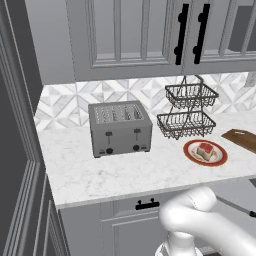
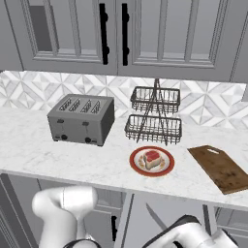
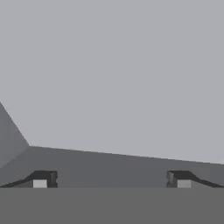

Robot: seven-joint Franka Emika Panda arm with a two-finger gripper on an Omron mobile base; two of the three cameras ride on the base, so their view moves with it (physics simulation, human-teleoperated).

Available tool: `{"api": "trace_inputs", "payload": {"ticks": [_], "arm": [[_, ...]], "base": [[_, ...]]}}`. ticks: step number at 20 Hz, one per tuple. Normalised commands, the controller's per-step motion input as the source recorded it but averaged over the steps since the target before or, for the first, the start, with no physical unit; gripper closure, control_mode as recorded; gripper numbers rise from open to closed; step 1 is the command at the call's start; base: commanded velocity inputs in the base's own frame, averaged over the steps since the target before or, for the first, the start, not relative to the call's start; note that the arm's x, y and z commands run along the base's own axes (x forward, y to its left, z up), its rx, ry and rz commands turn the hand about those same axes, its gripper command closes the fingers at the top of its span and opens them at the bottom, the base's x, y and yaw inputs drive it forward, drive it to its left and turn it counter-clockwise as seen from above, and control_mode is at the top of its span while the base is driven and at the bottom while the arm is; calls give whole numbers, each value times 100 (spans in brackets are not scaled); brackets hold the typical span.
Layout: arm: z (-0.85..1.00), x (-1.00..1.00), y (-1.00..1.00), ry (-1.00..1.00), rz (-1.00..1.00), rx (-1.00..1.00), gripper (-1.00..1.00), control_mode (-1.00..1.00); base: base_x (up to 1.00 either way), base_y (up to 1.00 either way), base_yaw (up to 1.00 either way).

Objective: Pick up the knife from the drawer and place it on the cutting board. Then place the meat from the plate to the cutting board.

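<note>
The knife (image 2: 155, 217) lies in the open grey drawer (image 2: 178, 207) below the counter, its pointed blade showing beside my arm; in the left base view the knife (image 1: 233, 205) is a thin line with a dark handle end. My gripper (image 3: 111, 180) is open over plain grey drawer surfaces, with nothing between the fingertips (image 3: 43, 179). On the counter, the meat (image 2: 152, 158) sits on the orange-rimmed plate (image 2: 167, 167). The brown cutting board (image 2: 220, 168) lies bare to the plate's right. The plate (image 1: 218, 159) and cutting board (image 1: 242, 139) also show in the left base view.
A silver toaster (image 2: 81, 119) stands at the left of the counter. A two-tier wire basket rack (image 2: 155, 116) stands behind the plate. Wall cabinets with black handles (image 2: 103, 34) hang above. A shut drawer with a black pull (image 1: 147, 204) is left of my arm.
</note>
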Motion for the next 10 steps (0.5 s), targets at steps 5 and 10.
{"api": "trace_inputs", "payload": {"ticks": [5,10], "arm": [[61,28,4,-1,0,-4,-100,-100],[11,95,35,-16,5,0,-100,-100]], "base": [[0,0,0],[0,0,0]]}}
